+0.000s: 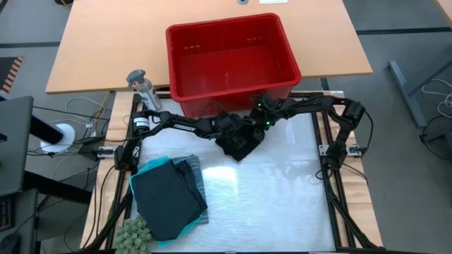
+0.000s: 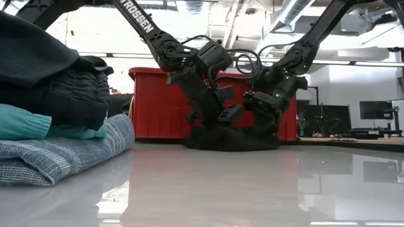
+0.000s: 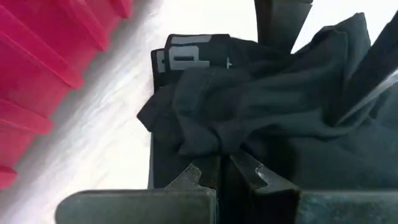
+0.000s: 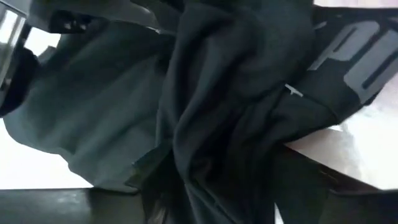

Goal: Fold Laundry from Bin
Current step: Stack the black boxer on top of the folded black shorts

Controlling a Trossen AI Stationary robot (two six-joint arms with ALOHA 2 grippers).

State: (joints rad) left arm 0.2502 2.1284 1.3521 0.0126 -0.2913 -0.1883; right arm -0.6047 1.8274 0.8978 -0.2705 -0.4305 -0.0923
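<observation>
A crumpled black garment (image 1: 240,141) lies on the white table just in front of the red bin (image 1: 233,60); a waistband with grey letters (image 3: 186,59) shows on it. My left gripper (image 1: 227,128) comes at the heap from the left and is shut on a bunch of it. My right gripper (image 1: 265,121) comes from the right and is sunk into the heap's far right part, open around the cloth. The rest of the laundry, black, turquoise and blue-grey striped pieces, lies stacked (image 1: 169,197) at the near left. My left gripper pinches a gathered bunch of the black cloth (image 3: 214,149) between its two fingers (image 3: 252,173), several layers thick. The fingers slant down from the table's left. The garment rests on the table, slack around the hold. My right gripper is open around a gathered fold of the black garment (image 4: 205,168), slanting down from the far right. The cloth itself covers the fingertips, so the exact part cannot be told. Folds run toward the gripper, and the garment's bottom (image 2: 230,140) lies on the table.
The bin stands right behind the garment. A small grey bottle (image 1: 141,83) stands at the far left, and a green knobbly thing (image 1: 134,236) lies at the near left corner. Bare white table (image 1: 268,204) spreads in the middle and on the right.
</observation>
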